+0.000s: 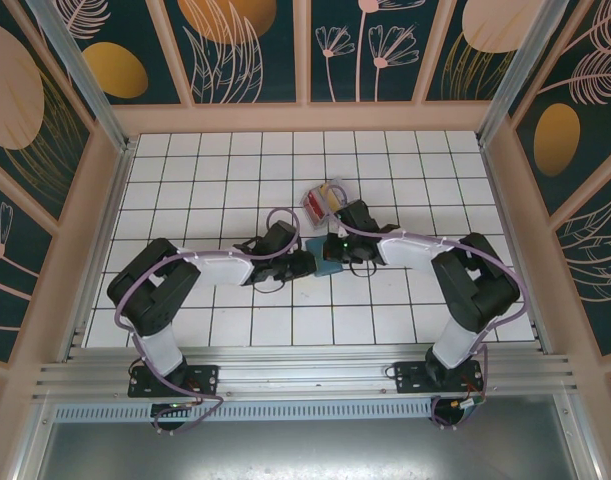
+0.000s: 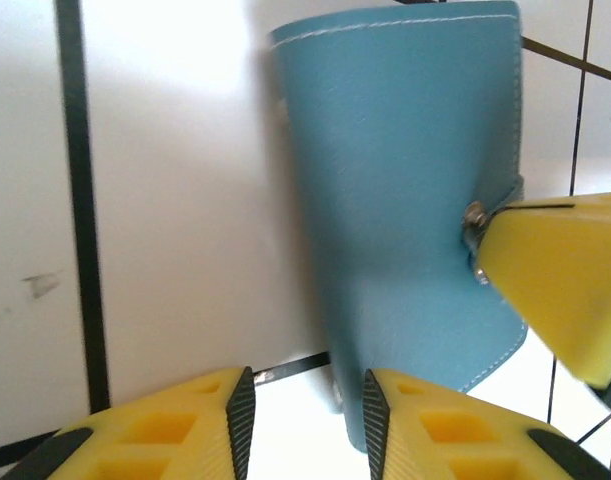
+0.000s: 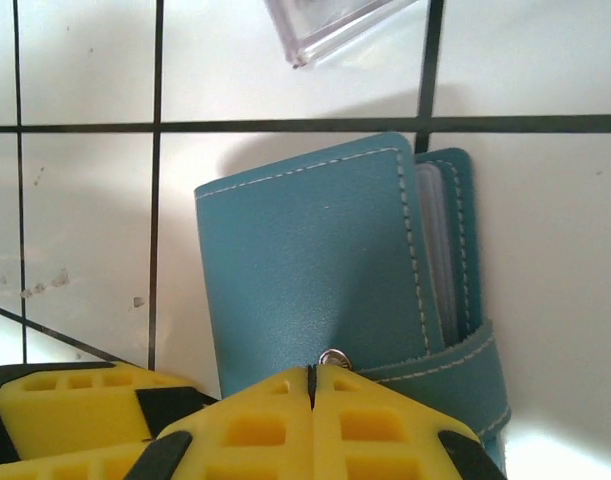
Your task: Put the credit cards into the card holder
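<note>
The teal card holder (image 1: 328,264) lies closed on the tiled floor between both grippers, its snap strap (image 3: 455,375) wrapped round it and pale pocket pages (image 3: 437,255) showing at one edge. My right gripper (image 3: 311,375) is shut, its tips resting on the holder's cover right at the metal snap (image 3: 333,357); nothing shows between its fingers. My left gripper (image 2: 305,420) is open at the holder's (image 2: 405,200) near edge, and that edge sits just inside its right finger (image 2: 455,440). The red and yellow credit cards (image 1: 320,200) lie in a clear box just beyond.
The small clear plastic box (image 3: 335,30) lies one tile past the holder. The right gripper's finger (image 2: 560,285) crosses the left wrist view at the snap. Wooden walls (image 1: 305,118) ring the white tiled floor (image 1: 215,170), with free tiles on all sides.
</note>
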Robot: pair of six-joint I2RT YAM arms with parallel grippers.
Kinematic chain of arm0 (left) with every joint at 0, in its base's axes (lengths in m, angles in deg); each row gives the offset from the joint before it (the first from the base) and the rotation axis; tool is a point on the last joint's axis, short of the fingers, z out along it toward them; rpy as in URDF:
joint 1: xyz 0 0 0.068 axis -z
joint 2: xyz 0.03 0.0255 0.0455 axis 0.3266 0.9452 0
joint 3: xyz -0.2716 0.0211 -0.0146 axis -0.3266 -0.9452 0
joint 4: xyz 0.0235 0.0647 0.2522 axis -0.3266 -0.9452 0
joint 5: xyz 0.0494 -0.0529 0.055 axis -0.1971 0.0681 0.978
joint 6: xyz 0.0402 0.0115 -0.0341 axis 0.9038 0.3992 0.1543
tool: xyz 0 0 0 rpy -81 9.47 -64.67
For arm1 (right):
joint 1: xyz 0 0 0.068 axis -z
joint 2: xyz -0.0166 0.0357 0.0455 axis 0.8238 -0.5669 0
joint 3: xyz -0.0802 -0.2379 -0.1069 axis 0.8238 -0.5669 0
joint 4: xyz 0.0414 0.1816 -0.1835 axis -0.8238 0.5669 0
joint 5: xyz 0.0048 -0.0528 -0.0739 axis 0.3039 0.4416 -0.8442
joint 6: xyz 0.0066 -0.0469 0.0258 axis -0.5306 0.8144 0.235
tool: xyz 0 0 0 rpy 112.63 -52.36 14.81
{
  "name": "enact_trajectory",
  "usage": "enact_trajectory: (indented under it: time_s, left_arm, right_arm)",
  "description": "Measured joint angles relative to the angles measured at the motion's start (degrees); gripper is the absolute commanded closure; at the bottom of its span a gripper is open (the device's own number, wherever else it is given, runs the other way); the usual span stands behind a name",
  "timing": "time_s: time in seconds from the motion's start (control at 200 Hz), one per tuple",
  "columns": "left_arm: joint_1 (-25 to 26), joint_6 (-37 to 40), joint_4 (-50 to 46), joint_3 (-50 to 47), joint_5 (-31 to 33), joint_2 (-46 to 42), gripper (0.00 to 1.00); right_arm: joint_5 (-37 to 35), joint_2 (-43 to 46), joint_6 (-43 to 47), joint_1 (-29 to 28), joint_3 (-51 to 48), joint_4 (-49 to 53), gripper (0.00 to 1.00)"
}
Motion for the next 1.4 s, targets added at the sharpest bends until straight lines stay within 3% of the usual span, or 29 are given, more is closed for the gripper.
enact_trajectory:
  time_s: [0.305,0.531,0.721,0.806,0.881,1.401]
  left_arm:
    - [-6.84,3.1,-4.24,5.4,1.11,0.07,0.61]
    - [-5.42,7.21,-5.57,18.36,0.63,8.55,0.66]
    - [-2.21,9.51,-7.74,22.38,0.96,14.69,0.7]
    - [-1.09,9.75,-8.2,23.8,1.53,15.17,0.79]
    - [-0.31,9.92,-8.35,24.55,2.21,16.02,0.83]
    - [0.39,9.27,-7.48,23.69,4.33,15.96,0.82]
  right_arm:
    - [8.04,1.05,-1.57,4.04,-5.79,-9.2,1.0]
    - [13.07,2.14,-4.52,7.04,-9.53,-13.64,1.0]
    - [16.96,2.82,-7.34,9.01,-13.29,-18.38,1.0]
    - [18.08,3.5,-8.17,9.84,-14.78,-19.5,1.0]
    - [18.4,4.04,-8.81,10.23,-15.37,-19.58,1.0]
    - [10.32,8.48,-7.54,9.99,-12.2,-14.03,1.0]
